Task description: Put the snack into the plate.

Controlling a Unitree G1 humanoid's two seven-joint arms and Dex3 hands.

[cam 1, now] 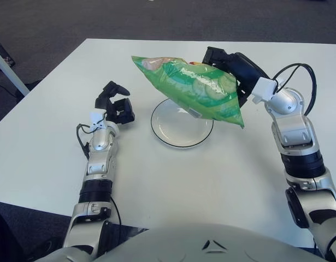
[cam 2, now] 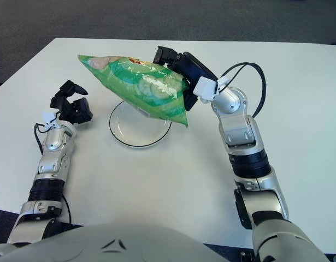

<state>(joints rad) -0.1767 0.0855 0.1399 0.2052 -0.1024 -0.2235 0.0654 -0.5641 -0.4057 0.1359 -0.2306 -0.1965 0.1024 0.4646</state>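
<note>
Above the plate (cam 1: 181,134) on the desk (cam 1: 42,158), the right hand (cam 1: 225,63) grasps the snack bag (cam 1: 192,90) by its edge; it looks light, soft, crinkly and slippery. Left hand (cam 1: 116,106) idles half-curled and empty beside the plate.

Two head-mounted views, set slightly apart side by side, look forward and down at close range onto the white table (cam 1: 157,180); both share the near tabletop and both arms.
</note>
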